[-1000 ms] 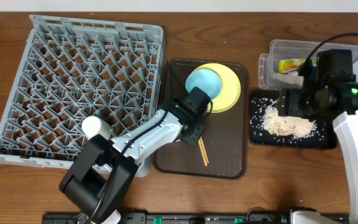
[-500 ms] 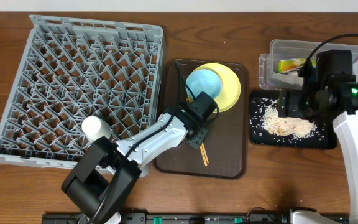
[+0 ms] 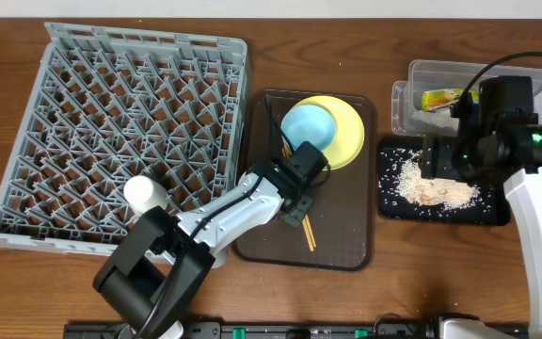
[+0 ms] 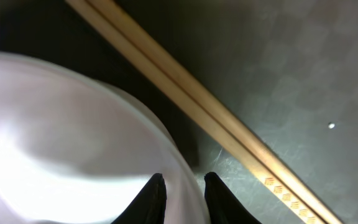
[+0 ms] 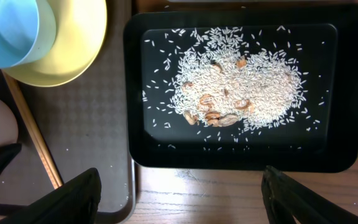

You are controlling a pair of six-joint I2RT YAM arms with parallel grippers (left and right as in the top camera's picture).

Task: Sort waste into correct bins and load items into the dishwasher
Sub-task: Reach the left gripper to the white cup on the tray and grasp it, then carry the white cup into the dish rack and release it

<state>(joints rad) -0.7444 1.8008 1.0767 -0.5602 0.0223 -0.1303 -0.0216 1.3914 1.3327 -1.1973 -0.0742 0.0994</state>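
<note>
bowl (image 4: 73, 137) rim, cropped, between left gripper (image 4: 185, 190) tips, grip unclear; right gripper (image 5: 182, 173) wide

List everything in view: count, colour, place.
dish rack: 1, grey, left
serving tray: 1, brown, centre
plate: 1, yellow, on serving tray
bowl: 1, light blue, on plate
chopsticks: 1 pair, wooden, on serving tray
white dish: 1, white, beside chopsticks
tub: 1, clear, far right
wrapper: 1, yellow-green, in tub
black tray: 1, black, beside tub
rice and scraps: 1 pile, white-brown, in black tray
left gripper: 1, black, fingers astride white dish's rim
right gripper: 1, black, open above black tray
</note>
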